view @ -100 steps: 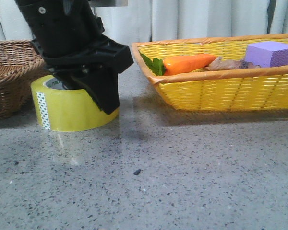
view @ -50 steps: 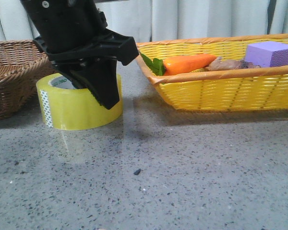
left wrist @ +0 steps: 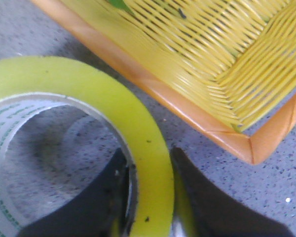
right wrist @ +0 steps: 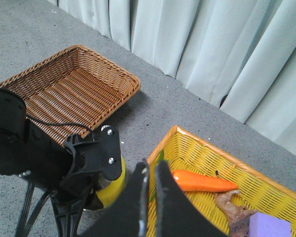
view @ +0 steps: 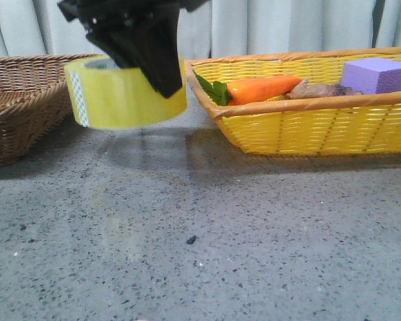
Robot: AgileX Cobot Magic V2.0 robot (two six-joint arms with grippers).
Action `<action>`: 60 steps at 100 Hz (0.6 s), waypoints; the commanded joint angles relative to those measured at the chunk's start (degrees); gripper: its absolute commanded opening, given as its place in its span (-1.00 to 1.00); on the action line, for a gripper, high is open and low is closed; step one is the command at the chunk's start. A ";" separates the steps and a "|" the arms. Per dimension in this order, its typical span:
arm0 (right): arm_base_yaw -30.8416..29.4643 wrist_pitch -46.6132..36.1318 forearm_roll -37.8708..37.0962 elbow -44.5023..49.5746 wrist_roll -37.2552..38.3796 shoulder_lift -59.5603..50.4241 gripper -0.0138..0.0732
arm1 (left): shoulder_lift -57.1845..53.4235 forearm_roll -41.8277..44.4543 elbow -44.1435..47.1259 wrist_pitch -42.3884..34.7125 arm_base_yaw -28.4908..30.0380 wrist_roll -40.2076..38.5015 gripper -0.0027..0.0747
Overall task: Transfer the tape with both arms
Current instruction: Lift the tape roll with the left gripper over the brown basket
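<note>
Hanging clear of the surface (view: 254,234), the tape (view: 123,97) has risen from resting there a moment ago, its wall pinched by the left end effector (left wrist: 150,197). The right end effector (right wrist: 150,190), fingers nearly together and empty, waits above the yellow basket (view: 307,127), so the handover looks next.

Black left end effector (view: 144,50), tapered fingers (left wrist: 89,207), silver screws

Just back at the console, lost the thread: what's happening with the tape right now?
The left hand has the tape pinched through its wall, one finger inside the core and one outside, and holds it clear of the table, between the brown basket and the yellow basket. The right hand is up high, shut and empty, so no handover has happened yet.
</note>
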 commanded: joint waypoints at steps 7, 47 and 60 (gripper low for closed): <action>-0.23 1.22 -1.59 -1.48 -0.11 -1.54 -0.85 | -3.46 4.55 -5.80 0.64 0.04 -0.68 -0.99; -0.23 1.11 -1.59 -1.48 -0.11 -1.54 -0.85 | -10.20 8.92 -8.03 5.06 13.09 -3.61 -0.99; -0.23 1.01 -1.59 -1.48 -0.11 -1.54 -0.85 | -10.20 8.68 -6.02 5.08 19.05 -3.61 -0.99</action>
